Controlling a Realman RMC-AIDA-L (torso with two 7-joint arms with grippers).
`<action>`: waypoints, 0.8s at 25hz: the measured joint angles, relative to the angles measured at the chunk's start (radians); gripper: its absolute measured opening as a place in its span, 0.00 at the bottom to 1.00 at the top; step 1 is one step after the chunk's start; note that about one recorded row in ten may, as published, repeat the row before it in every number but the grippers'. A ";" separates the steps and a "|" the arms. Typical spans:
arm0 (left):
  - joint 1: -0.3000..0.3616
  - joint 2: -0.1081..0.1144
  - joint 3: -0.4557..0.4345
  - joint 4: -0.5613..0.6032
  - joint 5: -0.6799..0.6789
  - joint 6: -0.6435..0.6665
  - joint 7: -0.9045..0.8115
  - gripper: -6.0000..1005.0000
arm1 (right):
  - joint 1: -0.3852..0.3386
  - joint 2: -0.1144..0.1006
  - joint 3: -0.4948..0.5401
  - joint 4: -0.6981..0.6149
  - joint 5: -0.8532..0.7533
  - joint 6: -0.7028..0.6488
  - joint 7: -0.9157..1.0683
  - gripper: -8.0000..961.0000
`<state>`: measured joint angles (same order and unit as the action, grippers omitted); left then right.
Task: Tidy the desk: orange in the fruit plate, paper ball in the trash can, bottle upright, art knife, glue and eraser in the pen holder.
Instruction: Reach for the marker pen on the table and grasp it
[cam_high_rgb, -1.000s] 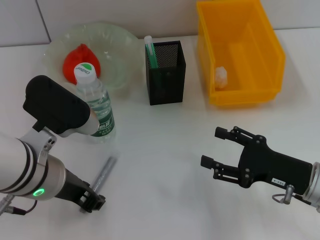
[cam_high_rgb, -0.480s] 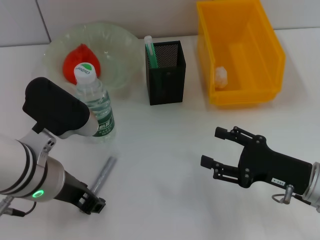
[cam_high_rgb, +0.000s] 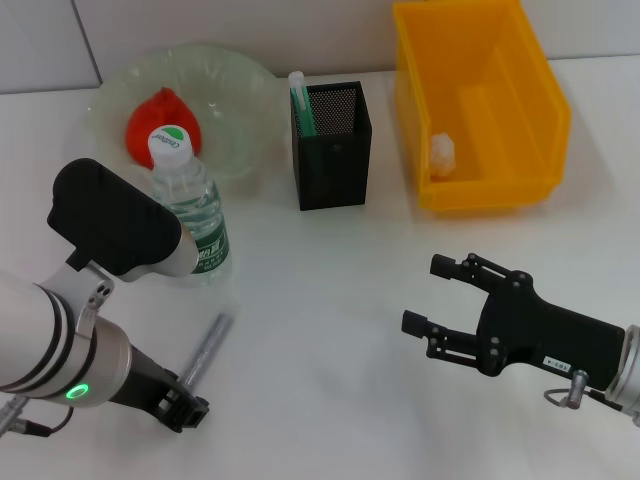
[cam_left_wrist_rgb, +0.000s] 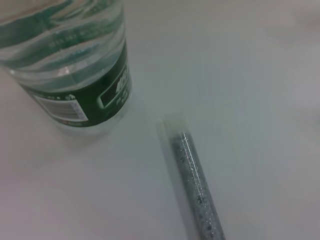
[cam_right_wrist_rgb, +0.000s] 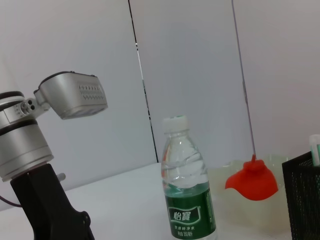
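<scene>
Thin grey glue stick (cam_high_rgb: 206, 349) lying flat on the white desk (cam_high_rgb: 330, 300) near the front left, long axis running diagonally: far end toward the bottle, near end at the left gripper (cam_high_rgb: 183, 408). In the left wrist view, seen close: a clear tube with a dark speckled core (cam_left_wrist_rgb: 192, 187), well beside the base of the bottle (cam_left_wrist_rgb: 75, 65), not touching it; gripper fingers out of that frame. In the head view, left gripper low at the stick's near end, black tip just showing, opening impossible to judge. Bottle (cam_high_rgb: 190, 210) standing upright, cap up, just in front of the fruit plate (cam_high_rgb: 245, 85), which holds the orange (cam_high_rgb: 155, 115). Right wrist view showing the same bottle (cam_right_wrist_rgb: 187, 185) side-on, green label readable, orange (cam_right_wrist_rgb: 252, 180) behind it. Pen holder (cam_high_rgb: 332, 145) at centre back with the mint-green art knife (cam_high_rgb: 300, 102) standing inside. Trash can (cam_high_rgb: 480, 100) to the right, a white paper ball (cam_high_rgb: 443, 150) inside. Right gripper (cam_high_rgb: 430, 295) hovering above bare desk at front right, fingers spread wide, holding nothing.
</scene>
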<state>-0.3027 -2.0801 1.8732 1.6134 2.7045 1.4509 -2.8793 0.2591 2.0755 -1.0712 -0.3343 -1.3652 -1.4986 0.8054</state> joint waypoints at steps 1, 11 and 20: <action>0.001 0.000 0.001 0.000 0.002 -0.001 0.000 0.48 | 0.000 0.000 0.000 0.000 0.000 0.000 0.000 0.86; -0.002 0.000 0.003 -0.004 0.009 -0.004 0.000 0.44 | 0.000 0.000 0.000 0.004 0.000 -0.002 0.001 0.86; -0.002 0.000 0.004 -0.010 0.009 -0.006 0.000 0.42 | 0.000 0.000 -0.004 0.005 0.000 -0.001 0.001 0.86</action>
<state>-0.3050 -2.0801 1.8776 1.6036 2.7137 1.4445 -2.8793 0.2592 2.0755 -1.0755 -0.3297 -1.3652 -1.4997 0.8066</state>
